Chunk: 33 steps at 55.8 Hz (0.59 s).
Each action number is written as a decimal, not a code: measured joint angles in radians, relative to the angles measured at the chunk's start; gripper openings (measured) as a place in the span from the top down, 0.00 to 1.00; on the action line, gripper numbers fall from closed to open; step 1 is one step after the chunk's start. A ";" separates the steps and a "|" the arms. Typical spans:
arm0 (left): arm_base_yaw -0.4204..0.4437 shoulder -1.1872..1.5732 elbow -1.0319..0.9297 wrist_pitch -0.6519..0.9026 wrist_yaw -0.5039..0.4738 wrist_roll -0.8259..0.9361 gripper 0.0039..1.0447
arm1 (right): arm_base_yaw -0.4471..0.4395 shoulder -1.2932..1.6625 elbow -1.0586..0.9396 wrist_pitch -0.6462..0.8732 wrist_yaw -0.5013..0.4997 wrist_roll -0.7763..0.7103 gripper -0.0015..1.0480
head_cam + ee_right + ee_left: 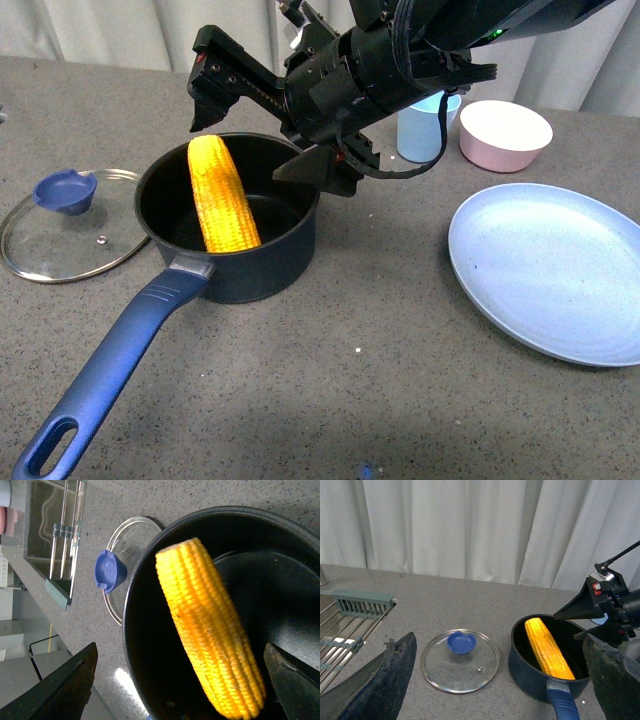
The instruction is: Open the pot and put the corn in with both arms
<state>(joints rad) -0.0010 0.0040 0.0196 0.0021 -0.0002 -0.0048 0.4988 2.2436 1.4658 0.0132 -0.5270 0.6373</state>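
The corn (pixel 222 196) lies inside the pot (pixel 228 215), slanted, its upper end propped on the far rim and its lower end down near the handle side. The pot stands left of the table's middle, its long blue handle reaching toward the near left corner. The right gripper (pixel 262 138) is low at the pot with its jaws spread wide on either side of the cob, which it has just let go, neither finger touching the corn. The glass lid (pixel 68 222) lies flat near the left edge, just beside the pot. The left gripper (pixel 490 680) shows only in its own wrist view, as two blurred, well-separated fingers holding nothing, held level, back from the lid.
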 joint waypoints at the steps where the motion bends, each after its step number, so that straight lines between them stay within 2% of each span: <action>1: 0.000 0.000 0.000 0.000 0.000 0.000 0.06 | -0.001 -0.002 -0.004 0.002 0.005 0.000 0.08; 8: 0.000 0.000 0.000 0.000 0.000 0.000 0.06 | -0.013 -0.060 -0.078 0.053 0.076 -0.019 0.09; 16: 0.000 0.000 0.000 0.000 0.000 0.000 0.06 | -0.048 -0.222 -0.245 0.156 0.257 -0.113 0.09; 22: 0.000 0.000 0.000 0.000 0.000 0.000 0.06 | -0.083 -0.358 -0.397 0.245 0.449 -0.220 0.09; 33: 0.000 0.000 0.000 0.000 0.000 0.000 0.06 | -0.185 -0.583 -0.674 0.371 0.625 -0.301 0.09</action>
<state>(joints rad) -0.0010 0.0040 0.0196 0.0021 -0.0002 -0.0048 0.3141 1.6611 0.7918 0.3840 0.0982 0.3359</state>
